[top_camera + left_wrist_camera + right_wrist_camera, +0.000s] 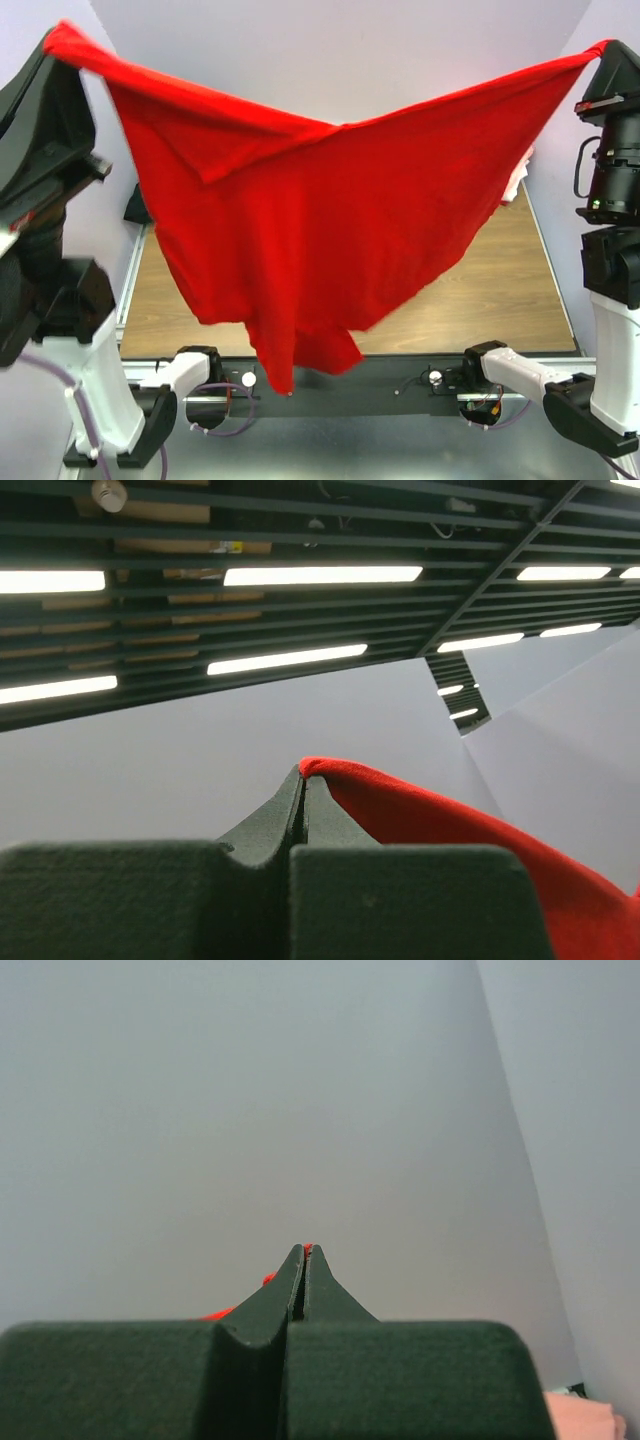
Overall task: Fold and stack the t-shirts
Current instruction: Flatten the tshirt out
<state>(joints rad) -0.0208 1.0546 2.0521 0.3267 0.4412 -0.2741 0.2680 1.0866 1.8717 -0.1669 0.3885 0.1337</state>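
Bright red soft cloth t-shirt [330,230] hung spread in the air above the wooden table [500,290], stretched between both arms. Left gripper [303,777] was pinched fully closed on one top corner, right gripper [303,1253] likewise on the other. Cloth looked light and limp, sagging mid-span. Corners or hems seemed the best holds, since it would likely bunch elsewhere.

Top camera is sitting above and behind the arm bases [195,370], looking forward and down over the bench [480,290]. Left wrist camera is aiming upward, close behind the left end effector [303,780], catching ceiling lights [320,575]. Right wrist camera, close behind the right end effector [303,1260], is facing a blank wall [250,1110]. All three are sharing the red shirt [330,220].
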